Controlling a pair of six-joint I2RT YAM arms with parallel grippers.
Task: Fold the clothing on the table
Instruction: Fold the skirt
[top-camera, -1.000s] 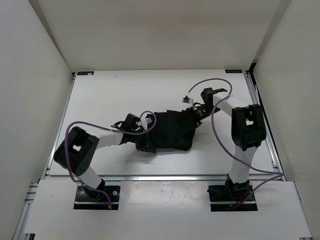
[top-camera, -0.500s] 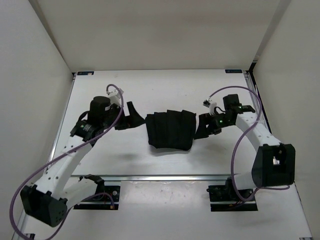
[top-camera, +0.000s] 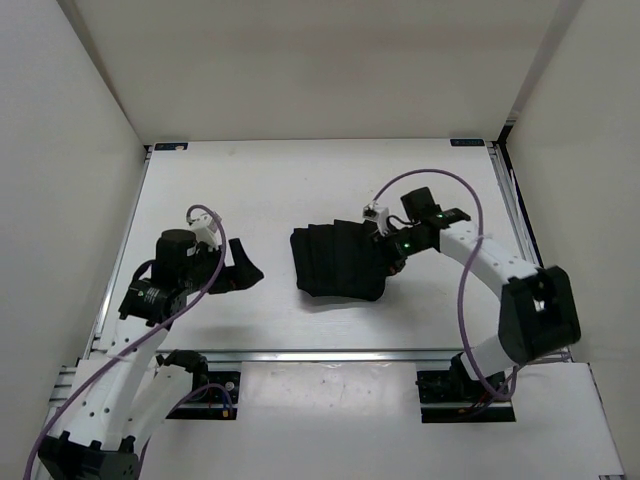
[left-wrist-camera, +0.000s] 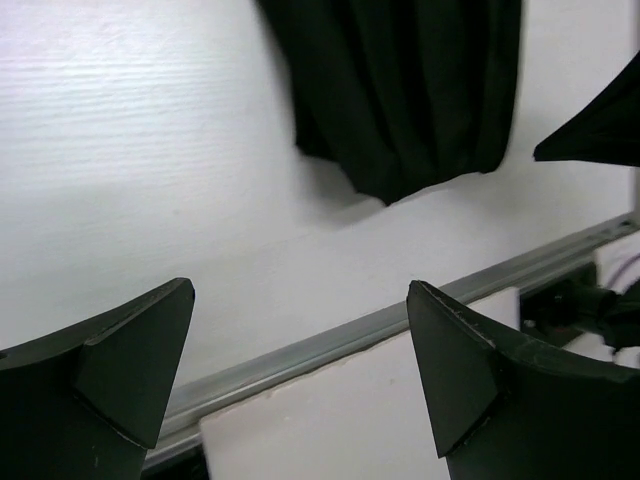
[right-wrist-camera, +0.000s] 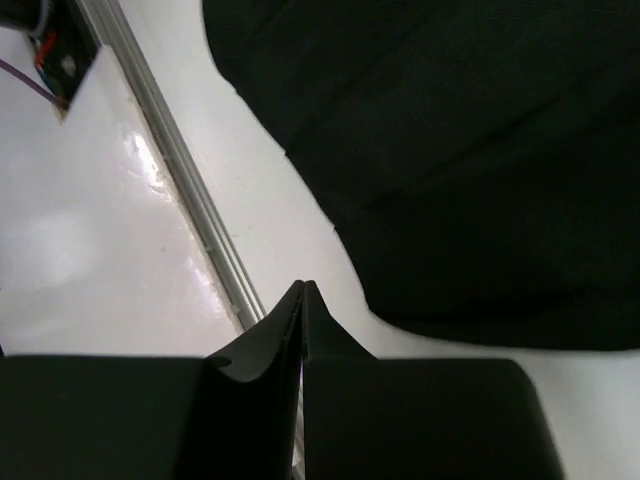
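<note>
**Left gripper (top-camera: 243, 266) spread wide; right gripper (top-camera: 386, 257) pressed shut at the clothing (top-camera: 335, 262)**

The left gripper is held with its fingers (left-wrist-camera: 120, 370) spread fully apart, and nothing is caught between them. Bare white table (left-wrist-camera: 150, 150) is seen in the gap. Below the fingertips in the wrist view, an aluminium rail (left-wrist-camera: 330, 340) is crossed at a slant. Ahead of the fingers, across a strip of bare surface, the clothing (left-wrist-camera: 400, 90) is seen as a dark bundle with lengthwise ridges. From above, this gripper is found to the left of the bundle, near it but apart.

The right gripper (right-wrist-camera: 303, 292) is shown with its two fingers pressed flat against each other. No cloth is visible between them. Their tips are set over white table (right-wrist-camera: 290, 230), just beside the curved edge of the clothing (right-wrist-camera: 450, 150), which fills the space ahead and to the right. Whether the cloth is touched cannot be told. To the left of the tips the rail (right-wrist-camera: 190, 190) is seen again.

From above, this gripper is seen at the bundle's right edge. The clothing lies between the two grippers, gathered into a compact ridged block near the middle of the table. A purple cable (top-camera: 470, 205) is looped over the right arm.
</note>
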